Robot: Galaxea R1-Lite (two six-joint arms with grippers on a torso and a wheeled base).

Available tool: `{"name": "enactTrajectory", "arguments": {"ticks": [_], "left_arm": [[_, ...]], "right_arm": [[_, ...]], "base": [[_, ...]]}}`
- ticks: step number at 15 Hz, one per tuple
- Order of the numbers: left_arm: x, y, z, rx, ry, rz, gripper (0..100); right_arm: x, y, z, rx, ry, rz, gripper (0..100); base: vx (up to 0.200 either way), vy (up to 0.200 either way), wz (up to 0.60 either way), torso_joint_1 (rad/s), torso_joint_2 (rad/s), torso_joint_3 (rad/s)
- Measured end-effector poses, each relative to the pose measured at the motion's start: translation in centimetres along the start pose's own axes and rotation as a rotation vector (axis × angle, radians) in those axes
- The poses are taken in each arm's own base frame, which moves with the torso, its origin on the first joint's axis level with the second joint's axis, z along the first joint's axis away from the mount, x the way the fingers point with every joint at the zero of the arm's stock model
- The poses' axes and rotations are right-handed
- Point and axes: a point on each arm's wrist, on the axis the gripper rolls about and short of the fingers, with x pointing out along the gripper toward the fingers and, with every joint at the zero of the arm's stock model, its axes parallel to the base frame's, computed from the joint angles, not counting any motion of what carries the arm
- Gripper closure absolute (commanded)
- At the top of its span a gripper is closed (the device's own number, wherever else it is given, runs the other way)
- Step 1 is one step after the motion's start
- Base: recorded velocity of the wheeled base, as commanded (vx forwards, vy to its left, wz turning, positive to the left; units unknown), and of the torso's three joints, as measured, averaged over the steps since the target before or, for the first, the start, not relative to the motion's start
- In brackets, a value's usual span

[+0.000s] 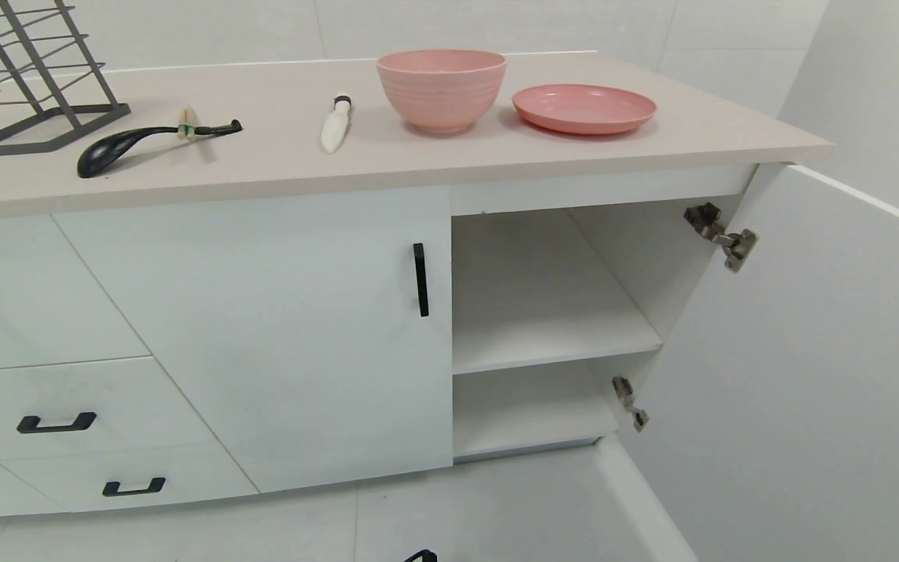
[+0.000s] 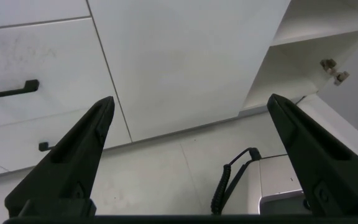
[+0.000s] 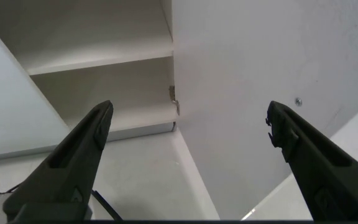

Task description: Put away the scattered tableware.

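Plainly, the pink bowl point(image 1: 441, 87) stood upright toward the back of the tabletop point(image 1: 301, 168), with the pink plate point(image 1: 584, 108) just beside it on the right, not touching. Both looked like light, stiff moulded ware, unlikely to shatter yet apt to skid. The bowl seemed best pinched at its rim, one finger inside and one outside, while the plate's shallow lip lay close to the surface and would likely be awkward to get under. Left of the bowl lay a slim white-handled utensil point(image 1: 335, 125), and further left a black ladle point(image 1: 118, 146) whose long handle met a pair of pale sticks point(image 1: 186, 123); mid-handle seemed the sensible hold for each. A wire rack point(image 1: 20, 78) stood at the far left. Below, the cupboard's right door point(image 1: 824, 375) hung wide open, showing a shelf point(image 1: 551, 343), with the closed door point(image 1: 262, 328) and drawers point(image 1: 51, 406) to the left. The left pincer point(image 2: 191, 102) gaped wide and held nothing, low before the closed door. The right pincer point(image 3: 190, 107) was likewise spread and empty, facing the open shelves. The tabletop's overhanging edge and the swung door looked the main things to steer round.
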Motion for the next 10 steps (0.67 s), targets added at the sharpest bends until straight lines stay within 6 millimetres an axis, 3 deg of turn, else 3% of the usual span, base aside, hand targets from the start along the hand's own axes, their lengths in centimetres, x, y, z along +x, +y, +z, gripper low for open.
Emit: {"name": "enactTrajectory", "arguments": {"ticks": [2,10], "left_arm": [[0.00,0.00,0.01,0.000,0.000,-0.001,0],[0.01,0.00,0.01,-0.001,0.001,-0.001,0]], "right_arm": [[0.00,0.00,0.00,0.000,0.000,0.000,0],[0.00,0.00,0.00,0.000,0.000,0.002,0]], "base": [[0.200,0.000,0.00,0.002,0.00,0.005],[0.000,0.000,0.00,0.000,0.00,0.000]]}}
